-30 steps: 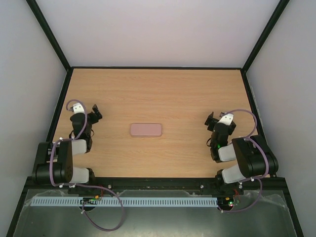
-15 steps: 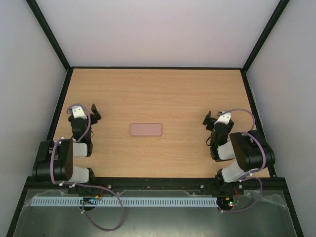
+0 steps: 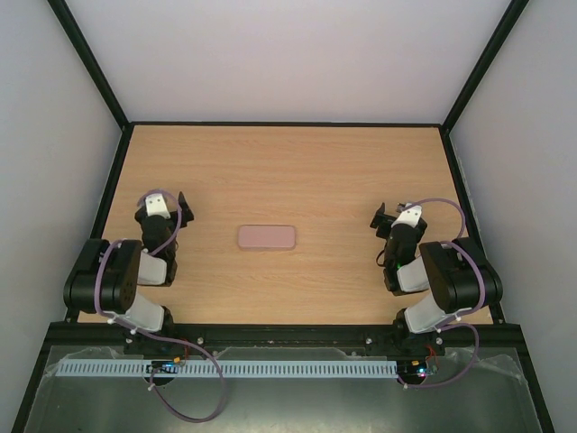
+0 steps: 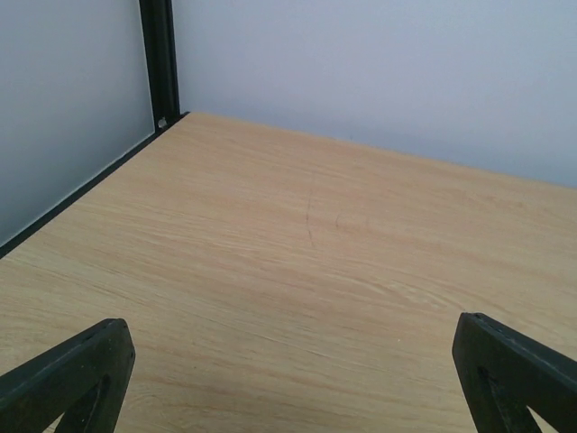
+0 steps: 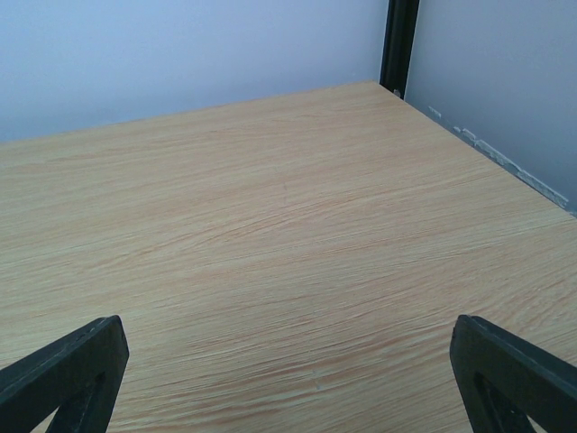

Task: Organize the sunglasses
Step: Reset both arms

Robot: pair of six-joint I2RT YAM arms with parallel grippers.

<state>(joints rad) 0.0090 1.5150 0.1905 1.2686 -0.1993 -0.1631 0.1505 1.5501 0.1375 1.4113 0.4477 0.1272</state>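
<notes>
Pale wood with a soft grain makes up the worktop point(image 3: 297, 167), and it has white walls point(image 3: 288, 54) on three sides with black bars point(image 3: 90, 63) in the corners. A pink case point(image 3: 267, 237) lies flat near the middle of the wood. It has round ends and it is shut, and nothing touches it. I cannot see the sunglasses in any view, so I cannot tell where they are. The left arm is folded up at the near left side, and the left claw point(image 3: 181, 202) points toward the far wall, well apart from the pink case. The right arm is folded up the same way at the near right side, and the right claw point(image 3: 382, 217) sits well apart from the case on that side too. From the camera on the left wrist, the two black fingers point(image 4: 77, 374) stand far apart at the two bottom corners, with only bare wood between them. So the left claw is wide open and has nothing in it. From the camera on the right wrist, its black fingers point(image 5: 509, 374) are spread just as far, again with only bare wood between. The right claw is wide open too and has hold of nothing. A purple cable point(image 3: 194, 397) loops down below the left arm.
</notes>
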